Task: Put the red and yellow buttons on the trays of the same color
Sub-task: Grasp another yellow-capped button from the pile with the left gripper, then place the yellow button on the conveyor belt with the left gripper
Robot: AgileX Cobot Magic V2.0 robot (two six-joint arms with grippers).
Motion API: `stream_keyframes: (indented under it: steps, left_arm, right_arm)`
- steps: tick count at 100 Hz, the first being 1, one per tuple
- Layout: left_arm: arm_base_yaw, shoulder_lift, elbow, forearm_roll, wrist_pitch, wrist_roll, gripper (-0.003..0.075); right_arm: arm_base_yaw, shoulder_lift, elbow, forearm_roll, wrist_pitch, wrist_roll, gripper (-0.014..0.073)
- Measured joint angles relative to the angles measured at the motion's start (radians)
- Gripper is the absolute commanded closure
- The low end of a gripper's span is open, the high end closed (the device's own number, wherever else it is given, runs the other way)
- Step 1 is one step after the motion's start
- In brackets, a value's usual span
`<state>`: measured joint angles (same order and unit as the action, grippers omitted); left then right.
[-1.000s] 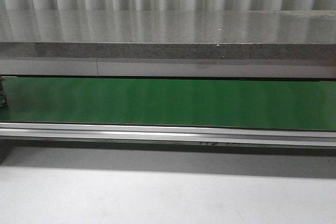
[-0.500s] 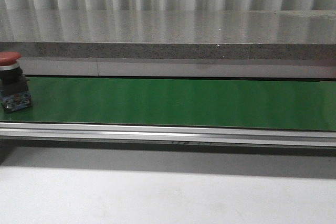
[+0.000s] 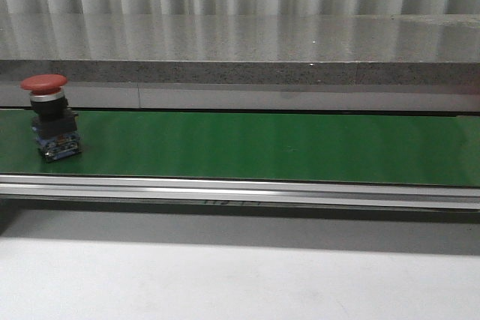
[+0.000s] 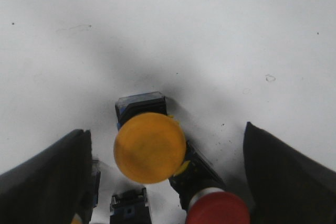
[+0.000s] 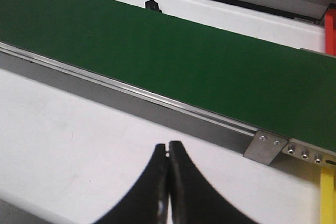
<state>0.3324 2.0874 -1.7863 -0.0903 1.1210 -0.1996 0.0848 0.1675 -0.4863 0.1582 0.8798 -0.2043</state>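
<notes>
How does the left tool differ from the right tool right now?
The left tool is open, its fingers spread wide; the right tool is shut, fingers pressed together. The left tool hangs over a yellow button with a red button beside it, on a white surface; the right tool has nothing beneath it but bare table, near the green belt. Both have dark curved fingers and hold nothing.

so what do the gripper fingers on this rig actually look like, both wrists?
Left gripper: only two dark charcoal to black fingers show, broad and wedge-shaped with a matte surface. Right gripper: two black fingers, smoothly curved and tapering to narrow tips, slightly glossy. No cables, markings or labels show on either. The arms themselves are out of frame in every view.
</notes>
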Motion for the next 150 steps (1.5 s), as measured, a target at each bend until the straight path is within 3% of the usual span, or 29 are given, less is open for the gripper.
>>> stream_keyframes:
  steps: [18,26,48,62,82,101,150]
  left_arm:
    - [0.000,0.061,-0.014,0.000,0.028,-0.005,0.0158]
    - [0.000,0.067,-0.014,0.000,0.030,-0.005,0.0201]
    - [0.000,0.068,-0.015,0.000,0.030,-0.005,0.0504]
    - [0.000,0.068,-0.024,0.004,0.032,-0.005,0.0595]
    - [0.000,0.024,-0.060,0.023,0.045,0.050,0.0608]
    - [-0.028,-0.143,-0.022,0.036,0.026,0.131,0.0608]
    - [-0.238,-0.555,0.440,0.028,-0.100,0.207,0.0608]
  right_arm:
    - [0.000,0.000,0.000,0.000,0.000,0.000,0.0659]
    - [0.000,0.000,0.000,0.000,0.000,0.000,0.0659]
    - [0.000,0.000,0.000,0.000,0.000,0.000,0.0659]
    - [0.000,0.000,0.000,0.000,0.000,0.000,0.0659]
    - [0.000,0.000,0.000,0.000,0.000,0.000,0.0659]
    - [0.000,0.000,0.000,0.000,0.000,0.000,0.0659]
    - [0.000,0.000,0.000,0.000,0.000,0.000,0.0659]
